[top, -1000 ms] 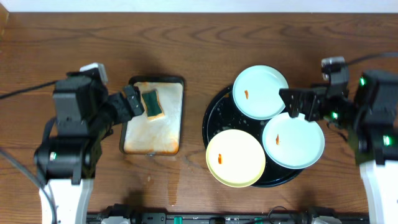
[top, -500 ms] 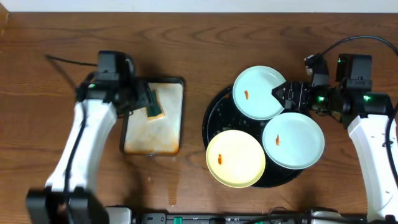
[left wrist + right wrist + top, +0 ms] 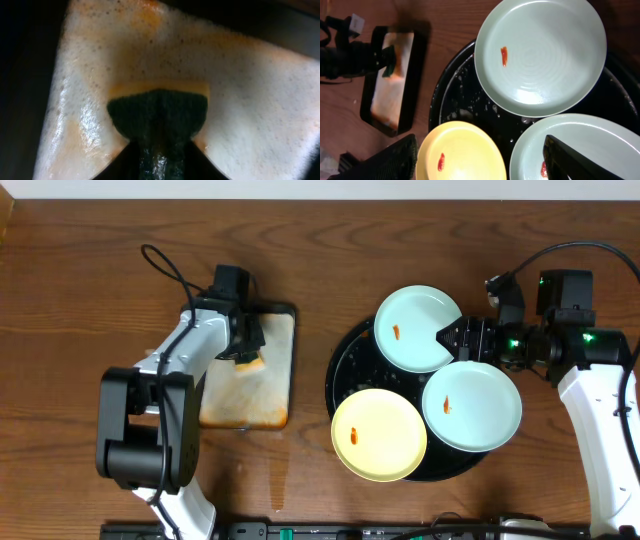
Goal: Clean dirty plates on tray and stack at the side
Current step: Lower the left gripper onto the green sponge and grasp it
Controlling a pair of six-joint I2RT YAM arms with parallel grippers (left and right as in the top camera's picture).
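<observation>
Three plates lie on the round black tray [image 3: 345, 365]: a mint one [image 3: 417, 328] at the back, a second mint one [image 3: 471, 406] at the right, and a yellow one [image 3: 379, 434] in front. Each carries a small orange smear. My right gripper [image 3: 447, 340] hovers open at the back plate's right edge, touching nothing. Its wrist view shows the back plate [image 3: 540, 55], the yellow plate [image 3: 462, 155] and the right plate [image 3: 585, 145] below. My left gripper [image 3: 247, 345] is down in the metal pan, shut on the green sponge [image 3: 157, 112].
The rectangular rust-stained pan [image 3: 245, 390] sits left of the tray, its sudsy floor [image 3: 250, 100] filling the left wrist view. Bare wood tabletop [image 3: 560, 480] lies to the tray's right and along the front. A cable [image 3: 165, 265] loops behind the left arm.
My left arm came down into the pan and its fingers closed on the sponge. My right gripper moved in over the tray's back right and narrowed a little.
</observation>
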